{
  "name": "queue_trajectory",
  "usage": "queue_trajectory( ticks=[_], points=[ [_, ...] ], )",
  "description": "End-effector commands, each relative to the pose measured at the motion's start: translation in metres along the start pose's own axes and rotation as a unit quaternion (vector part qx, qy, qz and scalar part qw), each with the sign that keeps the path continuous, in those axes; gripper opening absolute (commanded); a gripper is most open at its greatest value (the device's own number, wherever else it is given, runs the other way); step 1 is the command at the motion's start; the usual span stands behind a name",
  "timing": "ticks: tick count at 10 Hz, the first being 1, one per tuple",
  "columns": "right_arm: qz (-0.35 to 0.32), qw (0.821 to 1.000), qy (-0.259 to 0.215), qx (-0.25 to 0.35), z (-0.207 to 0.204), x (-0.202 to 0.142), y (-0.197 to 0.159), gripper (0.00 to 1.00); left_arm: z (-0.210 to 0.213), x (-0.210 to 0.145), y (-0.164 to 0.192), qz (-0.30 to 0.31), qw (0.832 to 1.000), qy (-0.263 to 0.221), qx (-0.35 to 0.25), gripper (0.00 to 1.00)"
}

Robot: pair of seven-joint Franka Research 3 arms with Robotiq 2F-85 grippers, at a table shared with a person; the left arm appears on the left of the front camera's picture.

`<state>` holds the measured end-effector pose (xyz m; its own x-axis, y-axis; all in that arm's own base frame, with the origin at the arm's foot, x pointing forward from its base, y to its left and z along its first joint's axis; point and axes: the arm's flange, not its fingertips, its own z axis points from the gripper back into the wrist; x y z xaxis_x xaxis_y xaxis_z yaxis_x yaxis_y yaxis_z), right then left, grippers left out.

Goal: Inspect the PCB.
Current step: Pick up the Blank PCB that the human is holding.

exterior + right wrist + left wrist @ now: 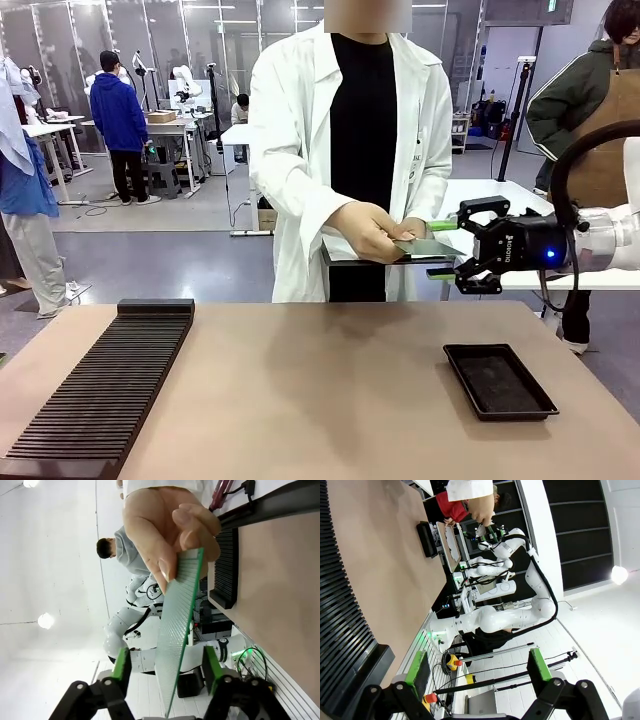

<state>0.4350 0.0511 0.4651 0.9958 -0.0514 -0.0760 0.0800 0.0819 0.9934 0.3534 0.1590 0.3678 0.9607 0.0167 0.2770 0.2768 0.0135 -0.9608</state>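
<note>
Taking the PCB [180,625] from the person's hand [165,525]: right pincer [166,664] straddles it, pads apart, nothing gripped; we'd close squarely on its faces; left pincer [478,666] wide, empty.

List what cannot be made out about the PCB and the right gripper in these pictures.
- Front view: the PCB lies nearly edge-on, partly under the person's hand; its face is unreadable.
- Right wrist view: the board's near end runs off the bottom edge; its far face is turned away.
- Left wrist view: the board is too small to make out.
</note>
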Motion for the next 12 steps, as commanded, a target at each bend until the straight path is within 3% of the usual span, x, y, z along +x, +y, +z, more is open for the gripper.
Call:
queue_trajectory(
  ticks=[1,2,12],
  points=[
    [-0.018,1.0,-0.008,0.015,-0.009,0.003,0.001,0.35,0.001,-0.001,-0.001,0.0,1.0,0.003,0.002,1.0],
    [-0.019,1.0,-0.011,0.021,-0.009,0.001,0.001,0.0,0.001,-0.001,-0.001,0.0,1.0,0.003,0.002,1.0],
    [-0.024,0.999,-0.013,0.032,-0.006,-0.002,-0.012,0.0,0.001,-0.001,-0.001,0.0,1.0,0.003,0.002,1.0]
  ],
)
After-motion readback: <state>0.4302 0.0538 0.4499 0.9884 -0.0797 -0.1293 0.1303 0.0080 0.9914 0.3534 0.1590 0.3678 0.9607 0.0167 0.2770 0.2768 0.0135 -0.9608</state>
